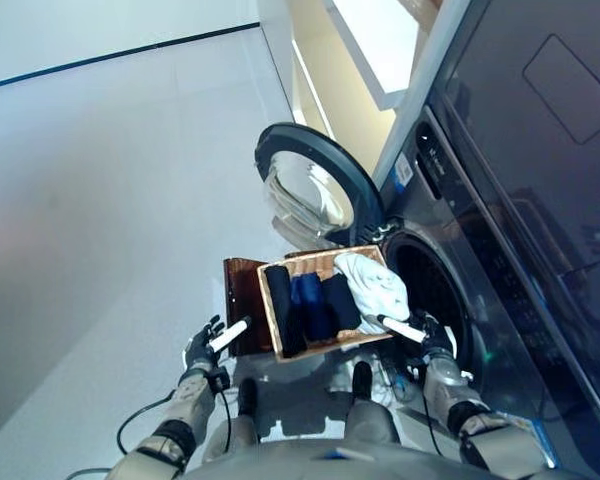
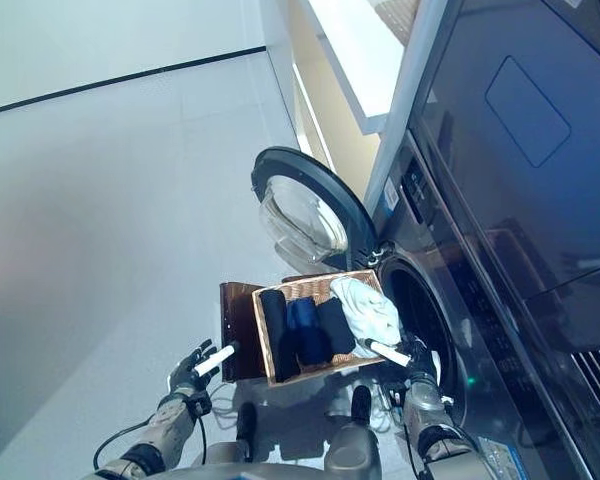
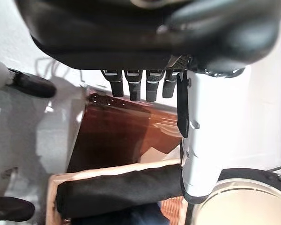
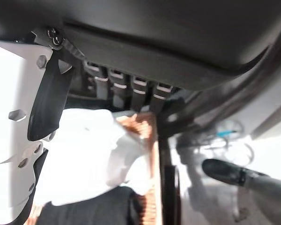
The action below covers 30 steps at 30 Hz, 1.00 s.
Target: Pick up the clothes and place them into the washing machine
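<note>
Beside basket (image 1: 270,310) | left hand (image 1: 202,350) fingers relaxed, empty | right hand (image 1: 430,335) fingers relaxed, empty

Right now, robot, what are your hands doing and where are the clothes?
Left hand open beside basket. Right hand open near white cloth. Clothes in basket; washer door open, nothing blocking.

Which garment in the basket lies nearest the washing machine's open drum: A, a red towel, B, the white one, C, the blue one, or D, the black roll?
B: the white garment lies at the basket's end beside the drum opening, with the dark rolls farther away.
</note>
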Motion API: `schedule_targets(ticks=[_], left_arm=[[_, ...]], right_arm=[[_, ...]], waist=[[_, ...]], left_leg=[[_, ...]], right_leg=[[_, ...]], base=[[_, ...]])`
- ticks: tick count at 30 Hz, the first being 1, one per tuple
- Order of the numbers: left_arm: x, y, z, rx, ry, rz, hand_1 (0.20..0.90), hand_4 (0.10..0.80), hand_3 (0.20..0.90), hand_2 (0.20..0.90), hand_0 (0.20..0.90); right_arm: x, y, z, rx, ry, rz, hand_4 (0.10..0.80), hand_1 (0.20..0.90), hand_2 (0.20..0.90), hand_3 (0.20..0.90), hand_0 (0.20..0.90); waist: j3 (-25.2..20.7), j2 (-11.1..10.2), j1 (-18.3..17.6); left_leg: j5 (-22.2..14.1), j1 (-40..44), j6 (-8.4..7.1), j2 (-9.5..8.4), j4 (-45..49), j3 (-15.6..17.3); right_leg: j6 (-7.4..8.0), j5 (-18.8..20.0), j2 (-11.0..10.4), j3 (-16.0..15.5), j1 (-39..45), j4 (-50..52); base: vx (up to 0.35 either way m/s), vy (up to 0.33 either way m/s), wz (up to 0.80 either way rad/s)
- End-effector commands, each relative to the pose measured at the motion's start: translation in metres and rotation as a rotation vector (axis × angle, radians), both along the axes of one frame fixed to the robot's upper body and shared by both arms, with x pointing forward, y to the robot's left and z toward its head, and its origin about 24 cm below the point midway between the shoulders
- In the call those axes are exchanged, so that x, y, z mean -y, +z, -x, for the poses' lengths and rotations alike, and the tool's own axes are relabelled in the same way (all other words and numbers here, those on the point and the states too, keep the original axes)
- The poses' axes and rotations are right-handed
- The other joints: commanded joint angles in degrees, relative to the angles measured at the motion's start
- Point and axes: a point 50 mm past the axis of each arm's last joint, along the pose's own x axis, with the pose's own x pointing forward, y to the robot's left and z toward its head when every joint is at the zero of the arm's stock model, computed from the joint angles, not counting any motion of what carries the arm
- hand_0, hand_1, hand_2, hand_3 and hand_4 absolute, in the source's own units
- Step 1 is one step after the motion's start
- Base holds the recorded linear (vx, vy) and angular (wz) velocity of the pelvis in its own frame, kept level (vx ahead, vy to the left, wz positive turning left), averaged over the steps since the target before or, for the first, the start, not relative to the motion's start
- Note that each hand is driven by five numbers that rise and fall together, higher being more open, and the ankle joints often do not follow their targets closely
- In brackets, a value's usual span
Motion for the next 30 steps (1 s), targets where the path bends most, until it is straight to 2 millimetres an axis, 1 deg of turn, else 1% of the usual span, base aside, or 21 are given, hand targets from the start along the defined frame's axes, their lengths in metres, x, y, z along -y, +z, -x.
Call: schedule_targets(ticks=[1, 2, 3, 4, 5, 8, 10, 12, 15, 17, 19, 21, 22, 25, 28, 30], left_arm=[[-0.012, 0.028, -0.037, 0.183, -0.027, -0.06, 0.9, 0.8, 0.9, 0.9, 0.9], [-0.012, 0.028, -0.038, 0.182, -0.027, -0.061, 0.9, 0.8, 0.9, 0.9, 0.9], [-0.011, 0.027, -0.037, 0.177, -0.027, -0.058, 0.9, 0.8, 0.9, 0.9, 0.9], [-0.012, 0.027, -0.037, 0.172, -0.025, -0.06, 0.9, 0.8, 0.9, 0.9, 0.9], [-0.013, 0.027, -0.037, 0.177, -0.024, -0.06, 0.9, 0.8, 0.9, 0.9, 0.9], [-0.016, 0.028, -0.036, 0.18, -0.025, -0.07, 0.9, 0.8, 0.9, 0.9, 0.9], [-0.02, 0.033, -0.041, 0.206, -0.022, -0.088, 0.9, 0.8, 0.9, 0.9, 0.9], [-0.023, 0.038, -0.046, 0.231, -0.014, -0.096, 0.9, 0.8, 0.9, 0.9, 0.9], [-0.024, 0.044, -0.053, 0.264, 0.0, -0.101, 0.9, 0.8, 0.9, 0.9, 0.9], [-0.025, 0.048, -0.056, 0.284, 0.008, -0.101, 0.9, 0.8, 0.9, 0.9, 0.9], [-0.022, 0.055, -0.063, 0.328, 0.005, -0.096, 0.9, 0.8, 0.9, 0.9, 0.9], [-0.021, 0.059, -0.066, 0.355, 0.006, -0.091, 0.9, 0.8, 0.9, 0.9, 0.9], [-0.021, 0.062, -0.067, 0.368, 0.015, -0.092, 0.9, 0.8, 0.9, 0.9, 0.9], [-0.021, 0.066, -0.069, 0.391, 0.017, -0.089, 0.9, 0.8, 0.9, 0.9, 0.9], [-0.022, 0.064, -0.065, 0.385, 0.019, -0.089, 0.9, 0.8, 0.9, 0.9, 0.9], [-0.021, 0.064, -0.065, 0.382, 0.014, -0.091, 0.9, 0.8, 0.9, 0.9, 0.9]], right_arm=[[0.013, 0.02, -0.022, 0.117, -0.021, 0.066, 0.8, 0.9, 0.9, 0.9, 0.9], [0.019, 0.022, -0.023, 0.12, -0.044, 0.083, 0.8, 0.9, 0.9, 0.9, 0.9], [0.026, 0.025, -0.023, 0.127, -0.068, 0.091, 0.8, 0.9, 0.9, 0.9, 0.9], [0.028, 0.027, -0.025, 0.134, -0.077, 0.095, 0.8, 0.9, 0.9, 0.9, 0.9], [0.029, 0.029, -0.027, 0.14, -0.074, 0.099, 0.8, 0.9, 0.9, 0.9, 0.9], [0.028, 0.034, -0.036, 0.156, -0.056, 0.115, 0.8, 0.9, 0.9, 0.9, 0.9], [0.028, 0.043, -0.046, 0.188, -0.062, 0.126, 0.8, 0.9, 0.9, 0.9, 0.9], [0.028, 0.051, -0.056, 0.213, -0.058, 0.141, 0.8, 0.9, 0.9, 0.9, 0.9], [0.035, 0.058, -0.062, 0.225, -0.081, 0.159, 0.8, 0.9, 0.9, 0.9, 0.9], [0.04, 0.061, -0.064, 0.23, -0.097, 0.169, 0.8, 0.9, 0.9, 0.9, 0.9], [0.046, 0.065, -0.065, 0.232, -0.114, 0.189, 0.8, 0.9, 0.9, 0.9, 0.9], [0.05, 0.071, -0.069, 0.242, -0.121, 0.209, 0.8, 0.9, 0.9, 0.9, 0.9], [0.053, 0.074, -0.071, 0.243, -0.124, 0.226, 0.8, 0.9, 0.9, 0.9, 0.9], [0.059, 0.082, -0.077, 0.249, -0.12, 0.273, 0.8, 0.9, 0.9, 0.9, 0.9], [0.067, 0.084, -0.073, 0.23, -0.111, 0.324, 0.8, 0.9, 0.9, 0.9, 0.9], [0.069, 0.084, -0.072, 0.218, -0.108, 0.338, 0.8, 0.9, 0.9, 0.9, 0.9]], waist=[[1.2, -3.6, 3.0], [1.1, -3.4, 3.5], [0.9, -3.1, 3.9], [1.0, -3.0, 3.8], [0.8, -2.9, 3.4], [0.9, -2.5, 3.7], [1.8, -2.6, 4.0], [2.6, -2.8, 4.4], [3.8, -2.9, 4.7], [4.7, -2.7, 4.7], [5.3, -2.5, 4.5], [5.3, -2.4, 4.8], [5.1, -2.4, 5.3], [5.1, -2.3, 5.9], [5.3, -2.0, 5.8], [5.3, -1.8, 5.8]], left_leg=[[0.5, -6.0, -2.58, 3.17, 14.4, -0.3], [1.8, -8.9, -2.56, 3.38, 9.5, 0.0], [3.2, -10.0, -2.94, 3.66, 6.7, -0.4], [3.1, -10.5, -3.46, 4.41, 7.3, 0.4], [2.4, -10.0, -3.43, 4.84, 7.6, 1.8], [1.4, -8.3, -2.41, 3.31, 5.0, 3.7], [1.0, -8.7, -1.86, 2.55, 4.5, 4.9], [0.6, -9.7, -1.57, 2.1, 5.0, 5.5], [-0.1, -11.2, -1.01, 1.25, 6.5, 4.8], [-0.3, -12.4, -0.91, 0.63, 7.3, 4.1], [-0.3, -14.0, -0.86, -0.34, 8.1, 3.1], [-0.6, -15.5, -0.86, -0.85, 8.7, 3.1], [-0.7, -16.3, -0.86, -0.73, 9.0, 3.4], [-0.2, -17.5, -1.28, 0.08, 9.2, 3.8], [0.9, -17.6, -2.27, 0.95, 8.6, 3.1], [1.1, -17.7, -2.44, 1.04, 8.5, 2.8]], right_leg=[[-0.03, 1.3, -3.7, 3.0, -3.9, 6.8], [0.81, 1.3, -3.9, 3.1, -3.3, 5.4], [1.22, 1.3, -3.9, 3.9, -2.6, 4.9], [1.3, 1.3, -4.3, 4.4, -2.6, 4.9], [1.42, 1.4, -4.5, 4.5, -2.8, 4.9], [2.23, 2.8, -5.9, 5.4, -3.9, 4.8], [2.85, 3.9, -7.3, 5.6, -5.6, 4.5], [3.05, 4.6, -8.0, 5.8, -7.3, 4.6], [3.24, 5.1, -9.1, 5.9, -8.7, 5.2], [3.38, 5.4, -9.8, 6.1, -9.0, 5.5], [3.72, 6.7, -10.7, 7.0, -9.5, 4.9], [3.96, 7.4, -11.3, 6.5, -10.3, 3.7], [4.12, 7.8, -11.4, 5.7, -11.0, 2.9], [4.34, 8.3, -11.3, 4.7, -11.4, 2.3], [4.18, 7.5, -11.3, 3.6, -10.7, 3.2], [4.19, 7.3, -11.3, 3.2, -10.6, 3.3]], base=[[-0.007, 0.034, -0.26], [0.086, 0.099, -0.18], [0.123, 0.125, 0.14], [0.076, 0.107, 0.28], [0.021, 0.092, 0.08], [-0.002, 0.133, -0.41], [-0.107, 0.126, -0.24], [-0.099, 0.073, -0.06], [-0.053, 0.03, -0.06], [-0.046, 0.008, 0.15], [-0.075, -0.005, 0.14], [-0.086, 0.015, 0.23], [-0.076, 0.01, 0.09], [-0.036, -0.03, 0.02], [0.006, -0.068, 0.03], [0.002, -0.045, 0.16]])
